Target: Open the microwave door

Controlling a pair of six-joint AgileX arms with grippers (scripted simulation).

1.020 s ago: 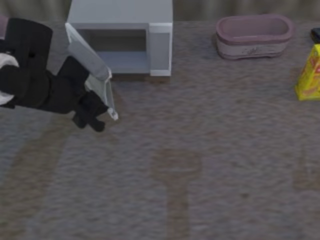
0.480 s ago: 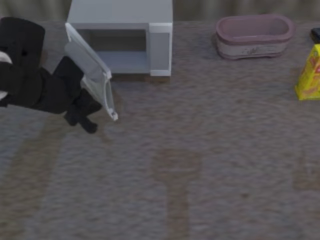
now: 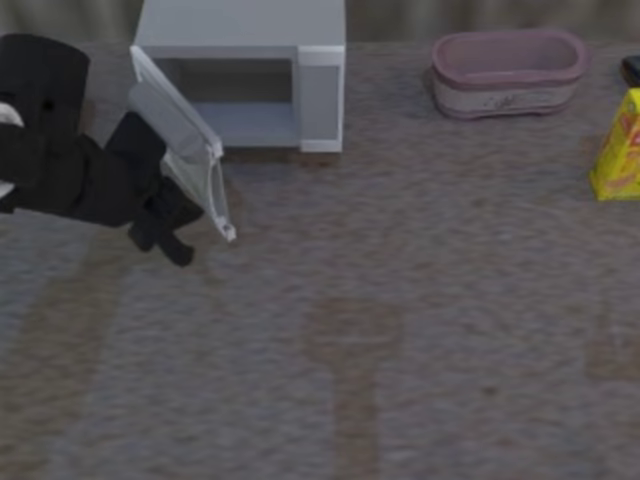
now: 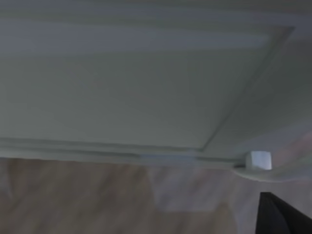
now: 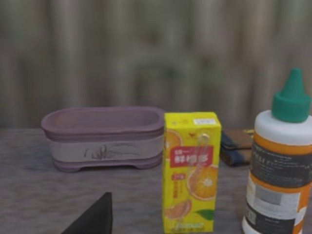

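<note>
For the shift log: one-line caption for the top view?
Left gripper beside the swung-open microwave door; microwave interior exposed.

Open table (image 3: 400, 350) before microwave door (image 3: 185, 150)

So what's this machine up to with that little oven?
The left arm's hand is at the outer face of the microwave door, near its free edge. The door stands swung well out from the microwave, so the grey inside shows. The right arm is out of the top view; its camera faces a pink tub and a juice carton.
</note>
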